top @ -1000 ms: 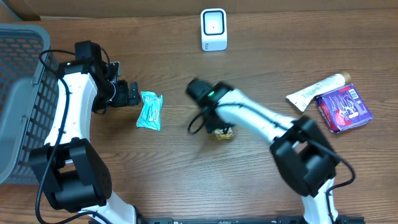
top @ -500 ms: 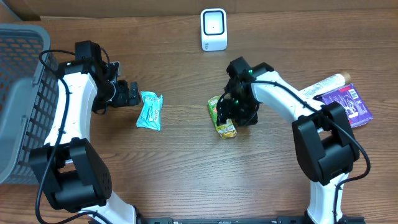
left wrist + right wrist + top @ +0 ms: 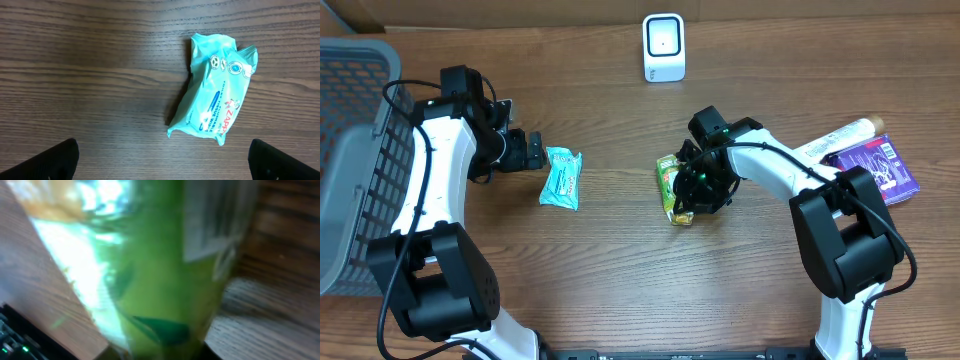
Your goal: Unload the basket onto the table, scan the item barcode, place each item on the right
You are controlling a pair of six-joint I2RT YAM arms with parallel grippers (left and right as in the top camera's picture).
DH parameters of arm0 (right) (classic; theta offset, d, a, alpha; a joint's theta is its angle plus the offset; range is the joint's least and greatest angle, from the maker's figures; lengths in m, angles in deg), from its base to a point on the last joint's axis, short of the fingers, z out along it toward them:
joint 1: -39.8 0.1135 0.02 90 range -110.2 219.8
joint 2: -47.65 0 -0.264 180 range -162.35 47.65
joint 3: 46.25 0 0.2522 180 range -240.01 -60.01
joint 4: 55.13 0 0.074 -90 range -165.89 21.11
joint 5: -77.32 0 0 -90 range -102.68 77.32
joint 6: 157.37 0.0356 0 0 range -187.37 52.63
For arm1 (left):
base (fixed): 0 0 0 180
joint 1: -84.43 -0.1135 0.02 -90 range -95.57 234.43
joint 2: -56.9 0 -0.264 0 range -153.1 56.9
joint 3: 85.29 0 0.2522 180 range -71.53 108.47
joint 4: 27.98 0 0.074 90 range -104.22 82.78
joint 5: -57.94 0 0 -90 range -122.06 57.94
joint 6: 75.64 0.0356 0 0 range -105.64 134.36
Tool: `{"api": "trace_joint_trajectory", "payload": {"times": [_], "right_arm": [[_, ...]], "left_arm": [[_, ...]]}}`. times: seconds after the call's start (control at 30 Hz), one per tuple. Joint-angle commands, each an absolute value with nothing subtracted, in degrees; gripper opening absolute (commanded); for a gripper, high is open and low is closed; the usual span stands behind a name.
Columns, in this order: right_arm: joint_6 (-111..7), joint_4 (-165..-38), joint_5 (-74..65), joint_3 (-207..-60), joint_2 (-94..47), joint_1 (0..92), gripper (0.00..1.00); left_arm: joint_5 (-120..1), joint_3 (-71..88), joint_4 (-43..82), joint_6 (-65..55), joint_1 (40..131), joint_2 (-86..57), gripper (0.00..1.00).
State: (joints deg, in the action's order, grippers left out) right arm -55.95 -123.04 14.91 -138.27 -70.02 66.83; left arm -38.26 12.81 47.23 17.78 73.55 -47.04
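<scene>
The green packet (image 3: 155,290) is blurred, cropped top and bottom.

A white scanner (image 3: 663,47) stands upright at the far edge of the wooden table (image 3: 620,290). Nearer than the scanner, almost straight in front of it, lies a green packet (image 3: 668,186) with the right gripper (image 3: 694,193) down over it. Left of the scanner, a teal packet (image 3: 561,177) lies just beside the left gripper (image 3: 532,150), and a grey basket (image 3: 350,120) sits farther left. Far right of the scanner lie a tube (image 3: 825,146) and a purple packet (image 3: 872,173).
</scene>
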Motion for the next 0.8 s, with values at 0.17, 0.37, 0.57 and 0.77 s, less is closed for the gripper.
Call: {"api": "trace_joint_trajectory", "payload": {"times": [0.17, 0.37, 0.57, 0.77], "right_arm": [[-54.94, -125.21, 10.47, -141.28, -68.42, 67.01, 0.04], [-51.71, -134.87, -6.14, -148.34, -64.33, 67.88, 0.04], [-46.02, -141.86, -28.02, -152.54, -63.59, 72.71, 0.04], [-43.14, -142.49, -43.16, -152.54, -66.58, 81.34, 0.04]], "left_arm": [[-38.26, 12.61, 47.19, 18.85, 73.95, -45.92, 1.0], [-38.26, 12.61, 47.19, 18.85, 73.95, -45.92, 1.0], [-38.26, 12.61, 47.19, 18.85, 73.95, -45.92, 1.0], [-38.26, 12.61, 47.19, 18.83, 73.95, -45.92, 0.99]]}}
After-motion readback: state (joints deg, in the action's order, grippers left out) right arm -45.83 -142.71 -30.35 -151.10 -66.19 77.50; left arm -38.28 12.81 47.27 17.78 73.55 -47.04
